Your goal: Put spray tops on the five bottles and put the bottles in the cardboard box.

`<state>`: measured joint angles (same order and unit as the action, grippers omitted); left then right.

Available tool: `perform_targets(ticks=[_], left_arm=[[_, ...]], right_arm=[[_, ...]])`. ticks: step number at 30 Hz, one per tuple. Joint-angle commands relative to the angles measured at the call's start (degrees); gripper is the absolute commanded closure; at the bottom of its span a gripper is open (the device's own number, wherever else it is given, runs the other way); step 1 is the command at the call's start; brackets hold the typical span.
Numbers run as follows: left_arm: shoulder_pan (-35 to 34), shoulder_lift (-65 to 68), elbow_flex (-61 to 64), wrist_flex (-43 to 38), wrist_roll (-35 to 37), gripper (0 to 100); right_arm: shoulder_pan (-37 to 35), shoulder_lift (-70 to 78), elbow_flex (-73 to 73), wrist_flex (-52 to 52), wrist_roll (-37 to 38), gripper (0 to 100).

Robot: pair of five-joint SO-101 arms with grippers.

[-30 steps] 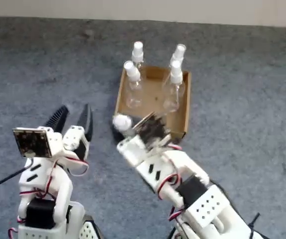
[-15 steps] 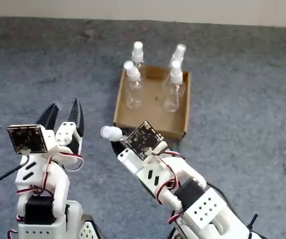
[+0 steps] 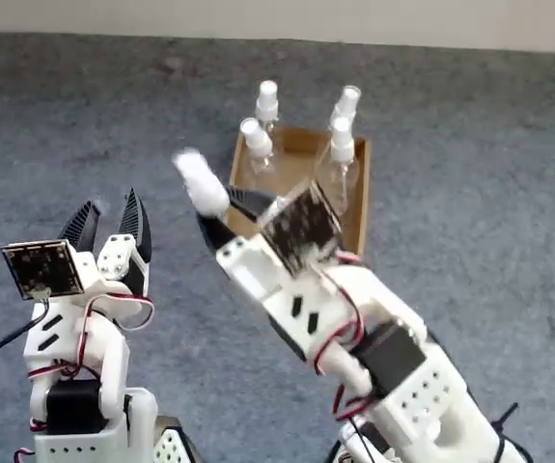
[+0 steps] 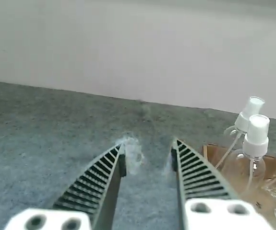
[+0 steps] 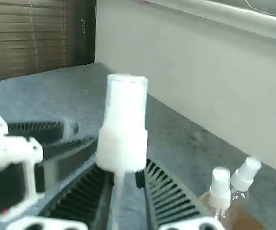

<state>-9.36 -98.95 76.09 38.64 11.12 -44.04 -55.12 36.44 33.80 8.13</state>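
My right gripper (image 3: 223,212) is raised over the carpet by the cardboard box's (image 3: 358,227) front left corner. It is shut on a loose white spray top (image 3: 200,183) that sticks out past the fingertips. In the right wrist view that spray top (image 5: 123,124) stands upright between my right gripper's (image 5: 127,179) ribbed fingers, with its thin tube running down. Several capped bottles (image 3: 258,159) stand in the box, also seen as bottles (image 4: 253,143) from the left wrist. My left gripper (image 3: 109,216) is part open and holds a clear bottle, low at the left, with grey carpet seen through it between the left gripper's (image 4: 147,160) jaws.
Grey carpet (image 3: 470,145) covers the whole table around the box. A pale wall (image 4: 138,43) runs along the far edge. From the right wrist, the left arm's black fingers (image 5: 56,143) lie close beside the held spray top.
My right arm has lifted the spray top from in front of the box, up and toward the left. My left gripper has moved to the left, still holding a clear bottle.
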Motion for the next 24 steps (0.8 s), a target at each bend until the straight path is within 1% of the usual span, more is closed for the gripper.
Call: perform_targets(ticks=[1,2,4,6,10,14,18,21,24], left_arm=[[-3.0,1.7,-4.4,-0.4,-0.4,87],[-3.6,3.5,-6.4,0.8,-0.4,87],[-5.4,8.8,-11.6,4.7,-0.6,87],[-7.3,16.0,-17.9,7.6,-3.3,87],[-13.6,31.3,-31.6,10.4,-6.9,87],[-19.3,45.9,-44.9,15.1,-10.3,87],[-23.3,60.1,-54.8,19.5,-13.7,87],[-26.1,69.1,-60.1,21.1,-16.6,87],[-28.2,76.1,-62.4,21.0,-18.9,87]], right_arm=[[-1.5,8.2,-17.1,7.7,-5.2,99.5],[-2.1,10.6,-20.6,10.6,-6.6,99.5],[-4.8,14.5,-26.6,15.4,-7.1,99.5],[-7.3,18.1,-31.3,18.5,-6.9,99.5],[-8.8,26.0,-32.7,23.3,-6.9,99.5],[-8.9,34.9,-32.9,24.0,-7.3,99.5],[-9.8,43.9,-34.9,22.9,-7.4,99.5],[-10.7,50.9,-37.3,22.7,-7.4,99.5],[-11.6,57.7,-40.3,22.7,-8.3,99.5]])
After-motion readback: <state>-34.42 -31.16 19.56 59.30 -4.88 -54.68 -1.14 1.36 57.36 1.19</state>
